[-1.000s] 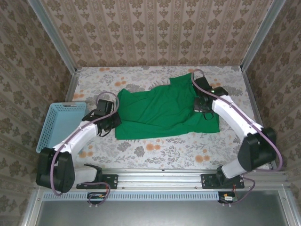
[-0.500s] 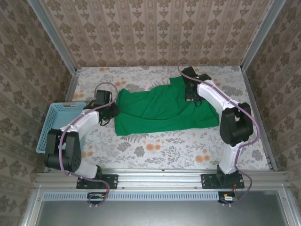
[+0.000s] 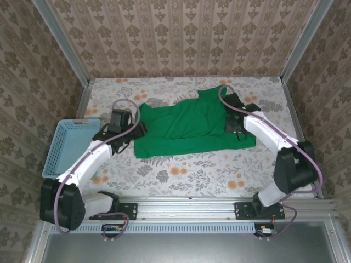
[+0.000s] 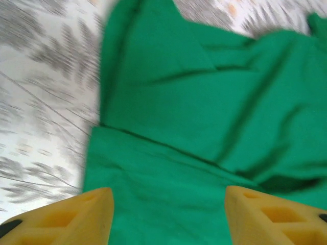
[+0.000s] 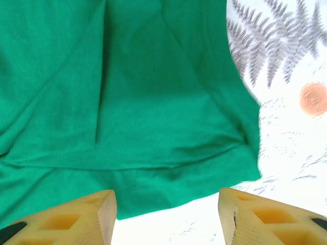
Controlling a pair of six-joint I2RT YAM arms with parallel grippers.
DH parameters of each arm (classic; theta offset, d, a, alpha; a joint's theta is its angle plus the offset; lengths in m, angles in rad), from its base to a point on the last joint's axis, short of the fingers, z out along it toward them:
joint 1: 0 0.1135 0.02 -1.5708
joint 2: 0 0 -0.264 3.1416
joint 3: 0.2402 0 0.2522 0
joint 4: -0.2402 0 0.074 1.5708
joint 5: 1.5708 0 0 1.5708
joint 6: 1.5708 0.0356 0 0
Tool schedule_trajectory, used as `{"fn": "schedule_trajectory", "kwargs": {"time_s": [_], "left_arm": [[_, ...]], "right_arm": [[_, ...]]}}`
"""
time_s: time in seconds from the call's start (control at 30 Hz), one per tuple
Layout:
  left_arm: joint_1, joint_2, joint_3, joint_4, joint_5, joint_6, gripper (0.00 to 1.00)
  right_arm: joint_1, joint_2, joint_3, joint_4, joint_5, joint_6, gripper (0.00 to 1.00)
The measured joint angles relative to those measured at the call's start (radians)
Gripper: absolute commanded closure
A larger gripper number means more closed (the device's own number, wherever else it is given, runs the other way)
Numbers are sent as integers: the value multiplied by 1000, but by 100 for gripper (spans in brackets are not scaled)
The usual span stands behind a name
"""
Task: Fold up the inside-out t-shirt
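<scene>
Looking from the left side, I see a light-blue basket (image 3: 75, 143) by the left edge of the worktop (image 3: 181, 175), which has a flower pattern. Next comes my left tool (image 3: 136, 129), low over the left edge of the green t-shirt (image 3: 186, 127). In the left wrist view its two yellow fingers (image 4: 76, 214) stand wide apart with nothing between them. The green cloth just lies under the gap. The t-shirt is in the middle of the worktop, lying flat and spread sideways between both tools. One layer lies on top of another, with a crease running across. A bit of it pokes toward the back wall. Then comes my right tool (image 3: 234, 124), over the right end of the t-shirt. Its yellow fingers are wide apart too and hold nothing. Under them I see the right edge of the cloth, with bare worktop beside it.
</scene>
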Motion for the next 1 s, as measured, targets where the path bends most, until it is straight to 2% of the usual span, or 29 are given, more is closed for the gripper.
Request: {"fn": "schedule_trajectory", "kwargs": {"time_s": [0.07, 0.2, 0.43, 0.63, 0.83, 1.0], "left_arm": [[-23, 32, -41, 28, 29, 0, 42], [-18, 137, -89, 63, 59, 0, 42], [78, 253, -140, 153, 133, -23, 40], [135, 242, -170, 213, 176, -38, 37], [150, 207, -194, 216, 179, -39, 34], [151, 122, -216, 130, 138, -37, 31]], "right_arm": [[-48, -43, -89, 56, -79, 29, 44], [-141, -16, -185, 145, -180, 81, 44], [-259, 93, -219, 267, -282, 175, 42], [-350, 117, -246, 320, -309, 244, 41], [-373, 118, -246, 334, -311, 267, 41], [-369, 100, -251, 332, -266, 262, 42]]}}
